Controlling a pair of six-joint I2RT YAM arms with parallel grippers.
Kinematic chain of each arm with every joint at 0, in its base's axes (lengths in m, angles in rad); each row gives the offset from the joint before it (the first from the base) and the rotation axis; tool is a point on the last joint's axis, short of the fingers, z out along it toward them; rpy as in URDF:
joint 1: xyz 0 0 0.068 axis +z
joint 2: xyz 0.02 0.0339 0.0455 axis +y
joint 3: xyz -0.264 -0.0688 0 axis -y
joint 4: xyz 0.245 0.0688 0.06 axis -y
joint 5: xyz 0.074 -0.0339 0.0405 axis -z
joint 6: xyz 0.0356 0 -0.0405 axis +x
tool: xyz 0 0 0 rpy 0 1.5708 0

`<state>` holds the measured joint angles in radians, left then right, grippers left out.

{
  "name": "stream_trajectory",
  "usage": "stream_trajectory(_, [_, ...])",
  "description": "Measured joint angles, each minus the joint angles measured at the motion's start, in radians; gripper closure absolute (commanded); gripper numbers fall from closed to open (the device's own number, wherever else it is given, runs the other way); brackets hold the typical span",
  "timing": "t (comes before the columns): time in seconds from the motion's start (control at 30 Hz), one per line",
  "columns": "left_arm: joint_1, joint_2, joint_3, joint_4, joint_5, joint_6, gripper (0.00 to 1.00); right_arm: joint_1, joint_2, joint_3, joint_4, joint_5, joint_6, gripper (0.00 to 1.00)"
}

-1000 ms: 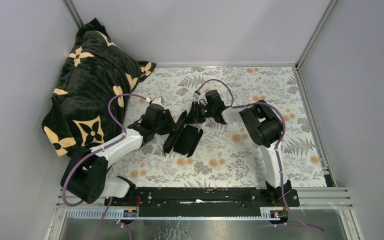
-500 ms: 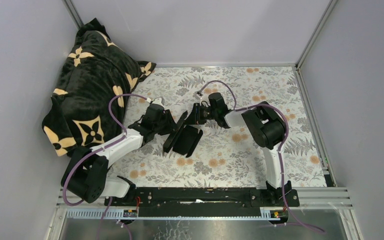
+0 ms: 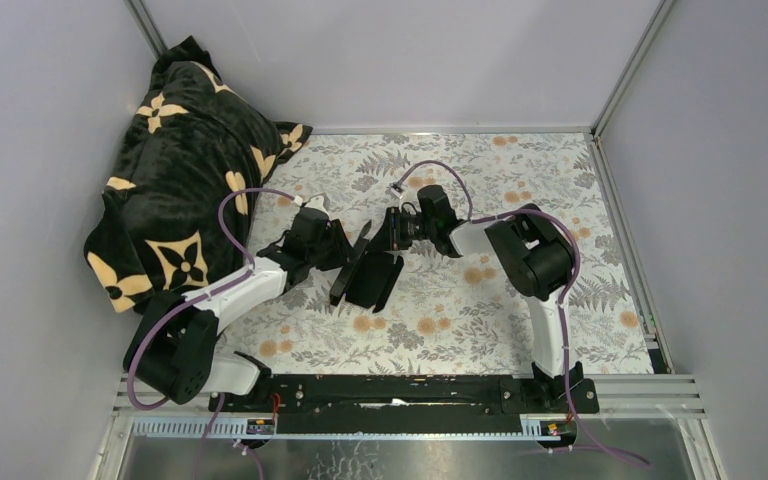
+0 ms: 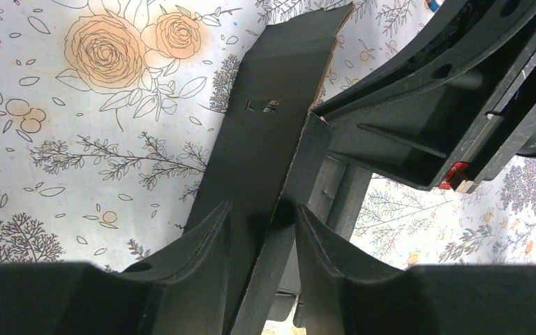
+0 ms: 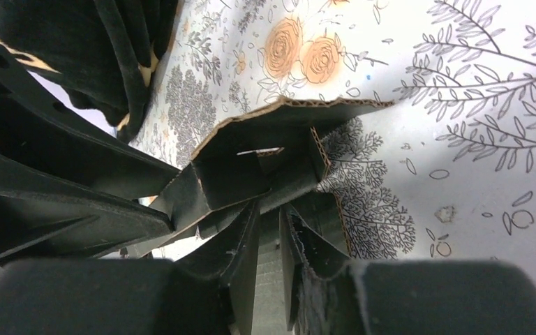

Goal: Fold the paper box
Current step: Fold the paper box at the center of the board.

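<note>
Far left of table (image 3: pixel 600 330): black plush blanket (image 3: pixel 185 170) with cream flower motifs, bunched in a heap, leaning into the corner between left wall (image 3: pixel 30 150) and back wall (image 3: pixel 390 60). Near end reaching most of the way down the table's left side. Table covered by pale cloth (image 3: pixel 480 160) printed with grey ferns and orange roses; pair of roses (image 4: pixel 105 52) sharp in left wrist view. Silver metal rails (image 3: pixel 630 65) up the wall corners. Black bar (image 3: pixel 410 392) across near edge, shiny metal tray (image 3: pixel 410 450) just below it.
</note>
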<state>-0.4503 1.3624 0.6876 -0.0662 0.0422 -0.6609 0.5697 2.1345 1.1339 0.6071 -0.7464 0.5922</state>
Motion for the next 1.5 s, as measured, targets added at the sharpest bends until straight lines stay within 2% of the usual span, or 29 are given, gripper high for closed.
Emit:
stream_trajectory(0.33, [0.0, 0.0, 0.0, 0.001, 0.001, 0.0, 0.57, -0.003, -0.023, 0.022, -0.114, 0.061, -0.02, 0.77])
stream_trajectory(0.73, [0.039, -0.006, -0.022, 0.029, 0.053, -0.027, 0.56, -0.016, -0.016, 0.179, -0.249, 0.133, -0.032, 0.78])
stream_trajectory(1.0, [0.05, -0.011, -0.031, 0.039, 0.07, -0.039, 0.56, -0.021, 0.048, 0.237, -0.34, 0.181, -0.034, 0.8])
stream_trajectory(1.5, [0.076, -0.012, -0.062, 0.09, 0.119, -0.061, 0.56, -0.023, 0.096, 0.249, -0.36, 0.183, -0.012, 0.8])
